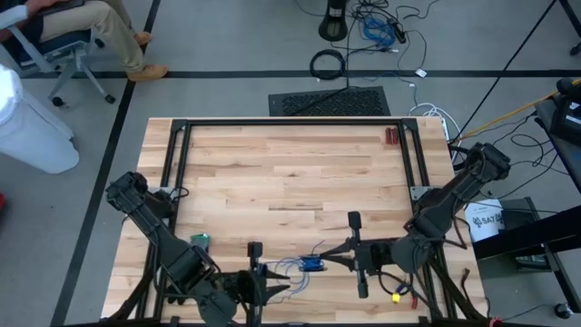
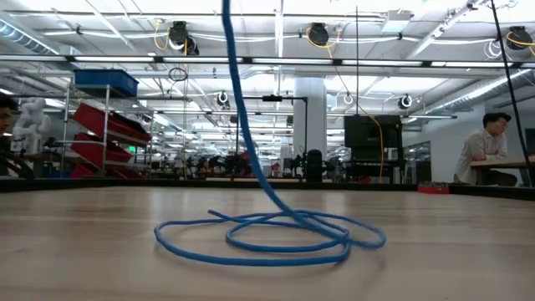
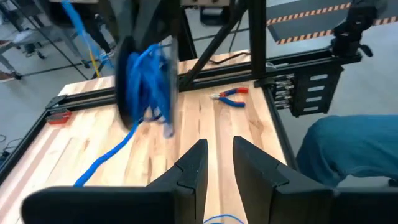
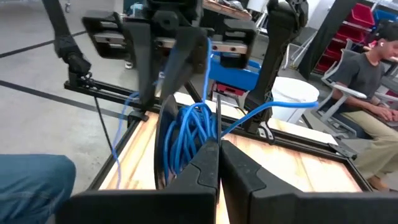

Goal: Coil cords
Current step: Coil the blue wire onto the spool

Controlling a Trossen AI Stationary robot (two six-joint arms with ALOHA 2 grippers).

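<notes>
Blue cord [image 2: 276, 234]: loose loops on the table [image 1: 300, 182] near its front edge, one strand rising. I see my right gripper [image 4: 217, 149] clamped on the coiled bundle; left gripper [image 3: 217, 155] stands parted, empty.

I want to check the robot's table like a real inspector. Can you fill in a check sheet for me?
Surface: wooden table, mostly bare.
Job's things: blue cord, loose loops on the wood; a bundle held up.
Clutter: red-handled pliers near the table edge.
Grippers: right gripper shut on the bundle; left gripper open, facing it.
Cables: black and blue ones on the floor.
Surroundings: seated person, shelves, lights.
</notes>
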